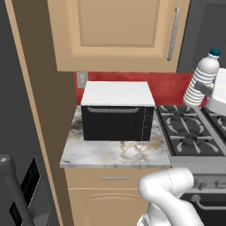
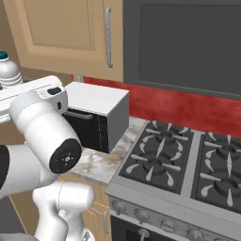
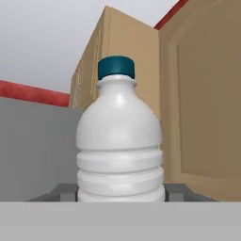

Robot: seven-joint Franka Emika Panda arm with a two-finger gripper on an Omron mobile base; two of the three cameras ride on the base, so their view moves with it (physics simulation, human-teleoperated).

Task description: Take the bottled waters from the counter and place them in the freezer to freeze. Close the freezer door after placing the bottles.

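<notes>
My jaws pinch the clear-white bottle [image 1: 202,79] high in front of the counter, carry step; next I swing toward the freezer [image 1: 20,176].

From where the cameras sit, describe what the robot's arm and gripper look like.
The arm is glossy white, built of thick rounded tubular links with bulbous elbows. One joint ends in a flat, round black cap, and a small dark marking sits on the upper link. The gripper has dark grey fingers on a white hand body. No loose cables are visible.
</notes>
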